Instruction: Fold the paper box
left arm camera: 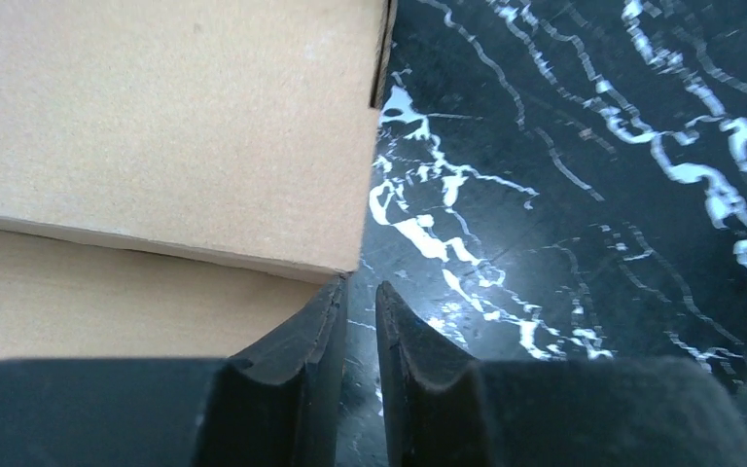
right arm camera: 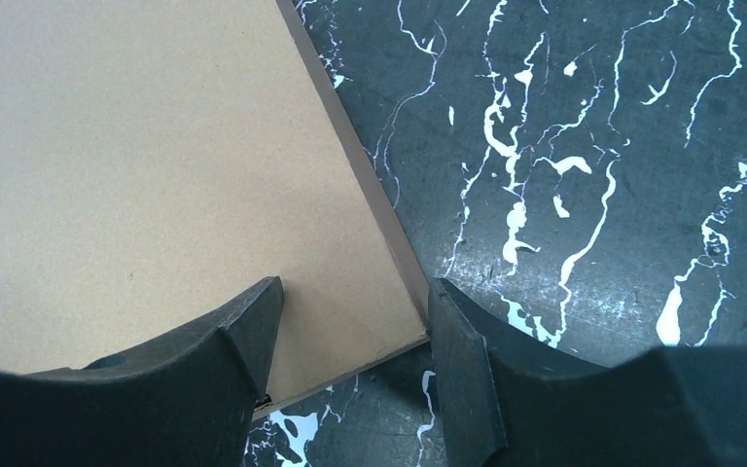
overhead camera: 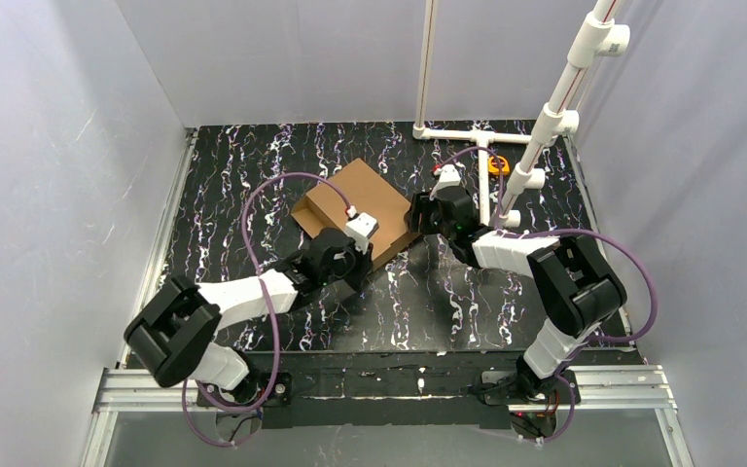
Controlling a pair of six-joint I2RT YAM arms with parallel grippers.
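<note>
The paper box [overhead camera: 365, 195] is a brown cardboard mailer lying partly open on the black marbled table [overhead camera: 233, 195], turned like a diamond. My left gripper [overhead camera: 355, 251] is at its near edge. In the left wrist view the jaws [left arm camera: 360, 292] are nearly together with only table between them, and the left fingertip [left arm camera: 331, 297] touches the corner of the box lid [left arm camera: 156, 126]. My right gripper [overhead camera: 420, 216] is at the box's right corner. In the right wrist view it [right arm camera: 355, 292] is open and straddles that corner of the box [right arm camera: 156, 165], one finger over the lid, the other beside the edge.
A white PVC pipe frame [overhead camera: 486, 146] lies and rises at the back right, with a small orange object [overhead camera: 498, 165] beside it. White walls close in the table on three sides. An aluminium rail [overhead camera: 379, 384] runs along the near edge.
</note>
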